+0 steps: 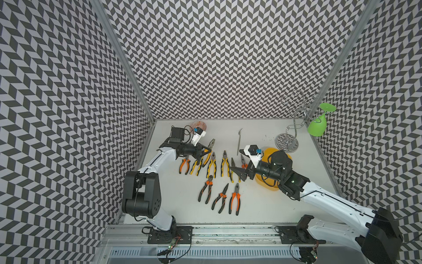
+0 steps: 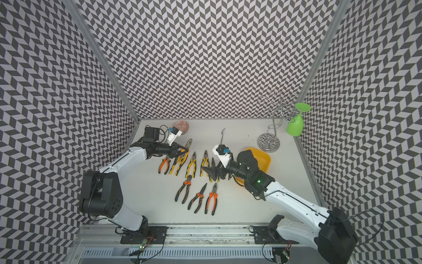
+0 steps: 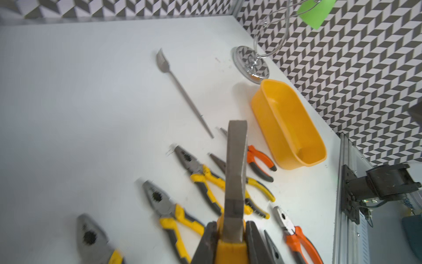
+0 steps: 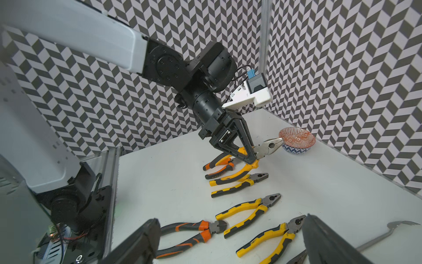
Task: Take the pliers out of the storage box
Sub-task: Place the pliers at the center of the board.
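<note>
Empty storage box [image 3: 271, 123], one yellow-and-black plier [image 4: 270, 146] pinched by the left gripper [image 4: 252, 157]
Pressed tight just behind the pivot, grey nose raised toward the orange patterned bowl [image 4: 296, 139]; right gripper [image 1: 245, 173] spread wide, holding nothing, above the row next to the box. Rest of the pliers [image 1: 212, 164] flat on the table [image 1: 262, 205] in two rows, all outside the box. Likely heavy, stiff, nose-weighted steel with grippy handles free to swing apart: best pinched at the pivot or across both handles, not on the slick nose
</note>
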Action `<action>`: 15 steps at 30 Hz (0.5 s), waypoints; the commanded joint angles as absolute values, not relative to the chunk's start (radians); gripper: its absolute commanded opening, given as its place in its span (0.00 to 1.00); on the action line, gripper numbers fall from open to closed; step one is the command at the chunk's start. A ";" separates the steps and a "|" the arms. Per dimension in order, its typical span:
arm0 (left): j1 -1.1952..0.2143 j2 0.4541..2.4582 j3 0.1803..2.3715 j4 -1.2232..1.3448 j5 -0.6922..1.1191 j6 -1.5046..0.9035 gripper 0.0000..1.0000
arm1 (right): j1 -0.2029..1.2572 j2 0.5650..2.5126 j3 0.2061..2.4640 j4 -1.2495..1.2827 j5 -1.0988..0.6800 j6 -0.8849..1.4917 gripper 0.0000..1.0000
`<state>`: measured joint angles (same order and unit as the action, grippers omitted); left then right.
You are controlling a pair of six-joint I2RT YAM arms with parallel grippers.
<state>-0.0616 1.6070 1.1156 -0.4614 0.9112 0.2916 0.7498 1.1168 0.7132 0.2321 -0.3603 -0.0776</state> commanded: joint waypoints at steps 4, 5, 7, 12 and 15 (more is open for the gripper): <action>0.112 1.697 1.198 -0.726 0.912 0.490 0.00 | 0.783 1.158 0.717 0.250 -0.400 -0.205 0.99; 0.144 1.717 1.218 -0.761 0.907 0.505 0.00 | 0.785 1.163 0.719 0.248 -0.402 -0.214 0.99; 0.201 1.746 1.247 -0.801 0.899 0.511 0.00 | 0.789 1.170 0.720 0.252 -0.404 -0.218 1.00; 0.311 1.794 1.287 -0.807 0.823 0.485 0.00 | 0.796 1.183 0.717 0.242 -0.431 -0.255 0.99; 0.354 1.821 1.319 -0.800 0.797 0.468 0.00 | 0.799 1.181 0.712 0.262 -0.465 -0.268 0.99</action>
